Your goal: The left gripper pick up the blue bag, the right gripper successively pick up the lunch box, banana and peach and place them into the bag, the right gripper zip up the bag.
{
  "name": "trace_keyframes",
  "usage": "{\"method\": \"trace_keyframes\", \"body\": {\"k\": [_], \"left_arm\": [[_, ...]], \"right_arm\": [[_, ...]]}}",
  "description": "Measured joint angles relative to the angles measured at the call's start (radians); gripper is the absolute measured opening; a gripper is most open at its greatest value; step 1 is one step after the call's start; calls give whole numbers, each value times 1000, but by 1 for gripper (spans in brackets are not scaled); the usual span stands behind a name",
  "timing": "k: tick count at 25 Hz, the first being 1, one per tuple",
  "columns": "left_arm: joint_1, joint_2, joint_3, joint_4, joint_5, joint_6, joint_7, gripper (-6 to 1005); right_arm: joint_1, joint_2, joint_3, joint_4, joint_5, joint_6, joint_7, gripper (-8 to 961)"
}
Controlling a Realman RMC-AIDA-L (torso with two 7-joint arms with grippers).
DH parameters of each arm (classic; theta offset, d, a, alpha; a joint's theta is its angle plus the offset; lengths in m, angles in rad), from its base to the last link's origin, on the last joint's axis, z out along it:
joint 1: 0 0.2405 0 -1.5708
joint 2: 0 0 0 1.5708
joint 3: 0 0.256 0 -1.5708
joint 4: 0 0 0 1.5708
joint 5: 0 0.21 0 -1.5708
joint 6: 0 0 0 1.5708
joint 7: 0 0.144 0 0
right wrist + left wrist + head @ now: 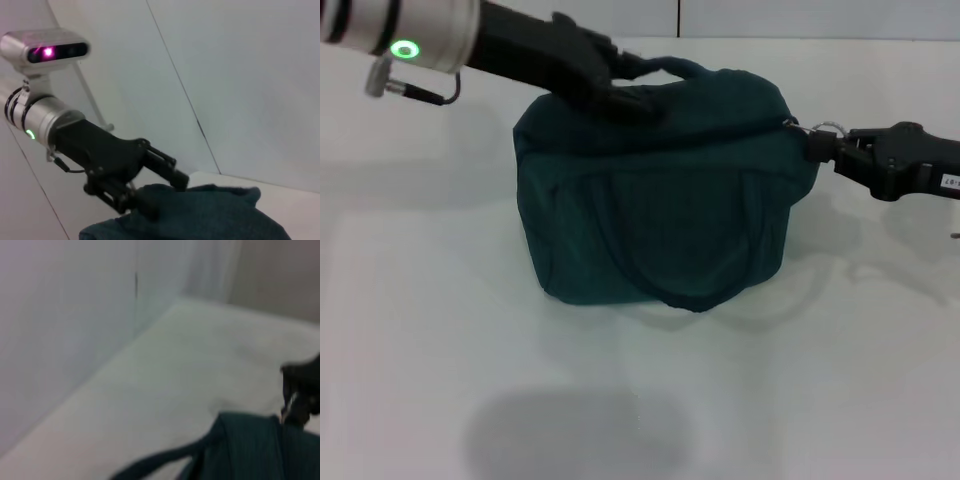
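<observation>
While left hand [625,85] reaches for blue bag [660,200] top, right hand [820,148] pinches zipper ring [827,129], arm level

Dark teal bag [660,220], black pincers, white table [420,350], green ring [406,49].

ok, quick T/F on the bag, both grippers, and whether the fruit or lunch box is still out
1. The left gripper is at the bag's top by the handle. True.
2. The right gripper is at the zipper ring. True.
3. The bag lies flat and collapsed. False: it stands bulging on the table.
4. The banana lies on the table beside the bag. False: no banana, peach or lunch box is in view.
5. The right gripper is parked away from the bag. False: it touches the bag's end.
</observation>
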Motion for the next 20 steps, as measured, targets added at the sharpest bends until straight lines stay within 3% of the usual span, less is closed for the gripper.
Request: {"method": "trace_keyframes", "body": {"k": [5, 15, 20], "left_arm": [[-70, -11, 33, -12, 146, 36, -83, 590], [-81, -19, 28, -3, 147, 33, -85, 533], [-73, -23, 28, -2, 146, 32, -83, 299]], "right_arm": [[3, 2, -1, 1, 8, -1, -1, 75], [-4, 0, 0, 14, 25, 5, -19, 76], [-4, 0, 2, 14, 25, 7, -20, 77]]}}
